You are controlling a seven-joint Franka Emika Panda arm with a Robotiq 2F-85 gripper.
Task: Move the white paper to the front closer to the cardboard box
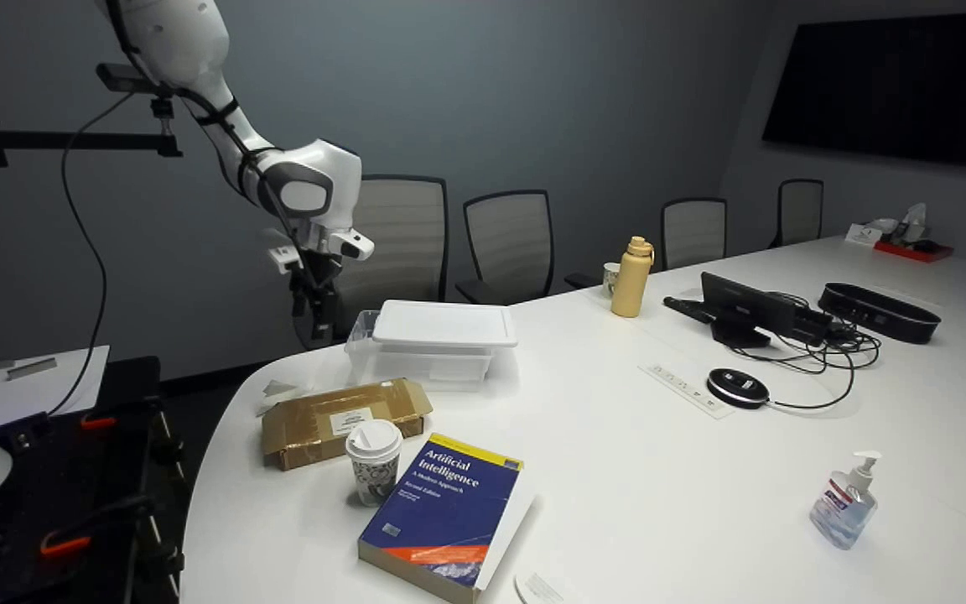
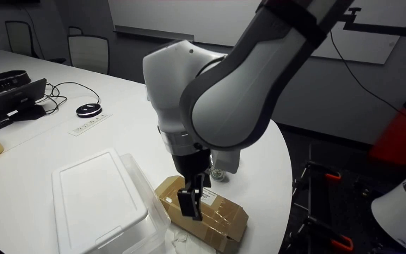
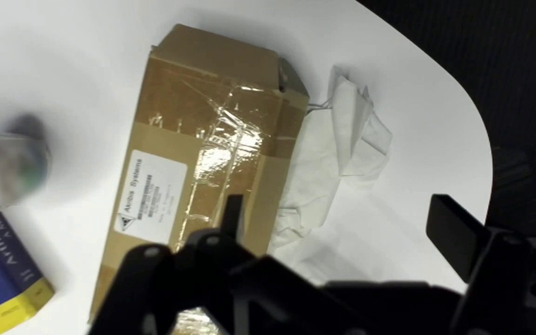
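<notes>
The black two-fingered gripper (image 3: 341, 223) is hovering above the smooth white tabletop (image 3: 426, 121), its jaws standing wide apart. Below it, the crumpled, folded white paper (image 3: 312, 172) is lying along a long side of the low brown rectangular cardboard box (image 3: 207, 163); in the wrist view, the paper is partly showing between the jaws.

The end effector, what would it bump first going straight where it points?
Probably the cardboard box: one finger of the end effector overlaps it in the wrist view, with crumpled white paper alongside. Depth is unclear.
</notes>
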